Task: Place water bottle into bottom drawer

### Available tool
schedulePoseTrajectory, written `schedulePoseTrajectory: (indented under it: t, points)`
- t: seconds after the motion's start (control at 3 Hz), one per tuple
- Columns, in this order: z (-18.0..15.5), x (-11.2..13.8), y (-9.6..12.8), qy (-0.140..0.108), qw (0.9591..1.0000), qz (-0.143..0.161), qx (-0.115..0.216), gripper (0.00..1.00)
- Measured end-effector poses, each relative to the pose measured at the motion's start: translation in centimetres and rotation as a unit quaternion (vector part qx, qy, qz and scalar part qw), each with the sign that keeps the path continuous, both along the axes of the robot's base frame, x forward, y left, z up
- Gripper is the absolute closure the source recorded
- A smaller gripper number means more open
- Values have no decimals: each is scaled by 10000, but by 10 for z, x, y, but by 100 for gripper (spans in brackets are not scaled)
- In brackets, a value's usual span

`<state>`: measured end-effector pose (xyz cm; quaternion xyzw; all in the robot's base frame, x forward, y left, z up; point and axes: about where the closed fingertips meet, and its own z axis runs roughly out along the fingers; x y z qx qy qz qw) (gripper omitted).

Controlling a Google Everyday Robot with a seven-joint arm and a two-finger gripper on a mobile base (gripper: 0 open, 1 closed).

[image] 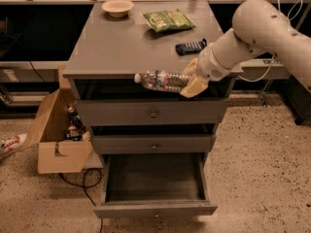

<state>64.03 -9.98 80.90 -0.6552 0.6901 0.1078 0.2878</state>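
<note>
The water bottle (160,80) is clear crinkled plastic with a white cap at its left end. It lies sideways in the air in front of the cabinet's top edge. My gripper (191,80) is shut on the water bottle at its right end. The bottom drawer (154,209) is pulled open below, a wide shallow tray with a grey front panel. The bottle hangs well above it, level with the gap under the cabinet top.
On the cabinet top (116,47) are a tan bowl (117,7), a green chip bag (167,20) and a dark blue packet (190,46). Two shut grey drawers (153,114) sit above the open one. A cardboard box (60,140) stands on the floor at left.
</note>
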Motion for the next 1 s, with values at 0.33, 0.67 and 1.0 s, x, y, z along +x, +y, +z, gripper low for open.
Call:
schedulePoseTrajectory:
  t: [0.33,0.67,1.0]
  points:
    - [-30,-29,-22,190,9997,15,117,100]
    - [-89,-57,-32,623,9972,39,415,100]
    - [-89,-57,-32,623,9972,39,416,100]
